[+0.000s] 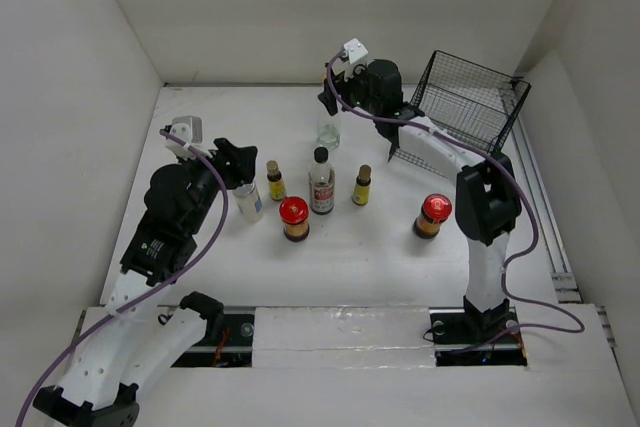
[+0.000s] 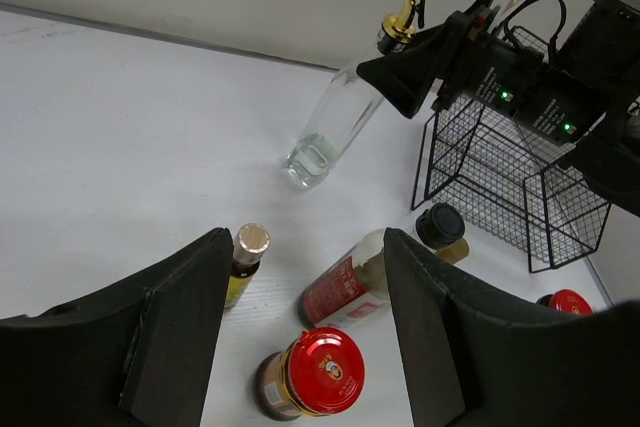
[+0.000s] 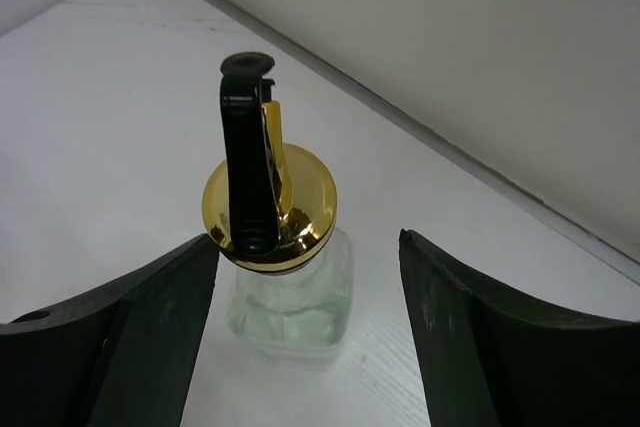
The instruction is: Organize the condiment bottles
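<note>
The tall clear bottle with a gold spout [image 1: 328, 134] stands at the back centre. My right gripper [image 1: 330, 97] is open, its fingers on either side of the bottle's top [image 3: 270, 209] and apart from it. In a loose row nearer stand the white bottle [image 1: 248, 199], a small yellow bottle [image 1: 275, 180], the black-capped clear bottle [image 1: 321, 185] and a second yellow bottle [image 1: 362, 185]. One red-lidded jar [image 1: 294, 218] stands in front of them, another [image 1: 432, 215] to the right. My left gripper [image 1: 237, 159] is open and empty, high above the table. Its view shows the red-lidded jar [image 2: 310, 372] between its fingers.
The black wire basket [image 1: 465, 107] stands at the back right, beside the right arm; it also shows in the left wrist view [image 2: 500, 177]. White walls close the table at the left, back and right.
</note>
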Action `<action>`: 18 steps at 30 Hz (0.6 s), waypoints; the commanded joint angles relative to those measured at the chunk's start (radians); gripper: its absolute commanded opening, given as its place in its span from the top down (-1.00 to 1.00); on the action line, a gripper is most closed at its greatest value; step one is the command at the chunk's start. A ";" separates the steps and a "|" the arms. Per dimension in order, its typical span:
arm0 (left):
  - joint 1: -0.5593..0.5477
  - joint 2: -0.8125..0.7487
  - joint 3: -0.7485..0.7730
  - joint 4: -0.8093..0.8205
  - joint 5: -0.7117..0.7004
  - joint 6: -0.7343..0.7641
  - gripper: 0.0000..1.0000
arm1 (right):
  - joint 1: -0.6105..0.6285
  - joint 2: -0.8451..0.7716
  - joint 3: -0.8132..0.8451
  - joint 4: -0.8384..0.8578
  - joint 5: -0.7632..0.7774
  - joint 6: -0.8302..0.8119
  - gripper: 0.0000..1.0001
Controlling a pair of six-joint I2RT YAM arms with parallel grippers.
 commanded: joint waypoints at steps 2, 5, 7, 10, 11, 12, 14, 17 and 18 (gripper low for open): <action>0.003 0.004 -0.007 0.037 0.020 0.009 -0.15 | 0.005 0.011 0.054 0.152 -0.035 0.025 -0.53; 0.003 0.024 -0.007 0.037 0.020 0.009 -0.15 | 0.005 0.022 0.054 0.193 -0.026 0.048 -0.43; 0.003 0.024 -0.007 0.037 0.029 0.009 -0.13 | 0.005 0.033 0.067 0.194 -0.026 0.048 -0.31; 0.003 0.024 -0.007 0.037 0.029 0.009 -0.13 | 0.005 0.044 0.076 0.204 -0.026 0.057 -0.26; 0.003 0.024 0.003 0.037 0.029 0.009 -0.13 | 0.005 0.054 0.076 0.204 -0.026 0.057 -0.22; 0.003 0.024 0.003 0.037 0.029 0.009 -0.13 | 0.005 0.054 0.076 0.204 -0.026 0.057 -0.22; 0.003 0.012 0.003 0.037 0.029 0.009 -0.13 | 0.005 0.054 0.076 0.204 -0.015 0.057 -0.20; 0.003 0.012 0.003 0.037 0.029 0.018 -0.10 | 0.005 0.054 0.076 0.218 -0.004 0.057 -0.08; 0.003 0.003 0.003 0.037 0.038 0.018 -0.10 | 0.014 0.063 0.085 0.229 -0.004 0.057 0.01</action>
